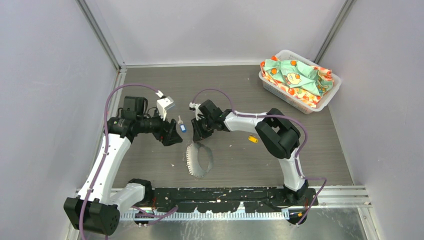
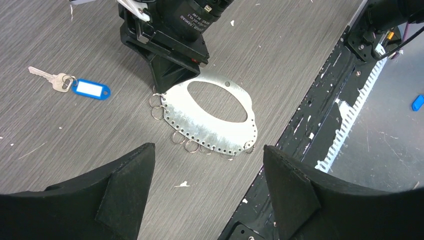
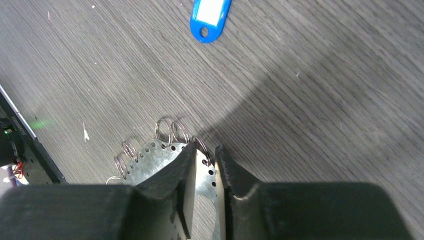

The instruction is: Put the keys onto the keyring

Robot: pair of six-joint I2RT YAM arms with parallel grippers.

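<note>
I am looking down on a grey wood-grain counter with both white-and-black arms reaching in from the near edge towards its middle. In the far right corner stands a white plastic basket filled with green and orange patterned cloth.

The keyring is a flat oval plate of silver metal with a large oval cut-out. Small holes run along its rim, and thin wire split rings hang from some of them. It sits left of the counter's centre, closer to the near edge than the far one.

The right pincer comes down on the keyring's far edge. In the right wrist view its two black fingers are closing around the plate's perforated rim, not yet pinching it. I cannot tell whether that edge is lifted off the counter.

The left pincer hangs to the left of the right one, spread wide and gripping nothing. In its own wrist view the keyring shows between its two fingers, apart from both.

The blue-headed key, a small silver key on a blue plastic tag, lies flat between the two pincers, near the keyring on its far side and touched by neither. The yellow-orange-headed key lies well apart, right of centre, beside the right arm.
</note>
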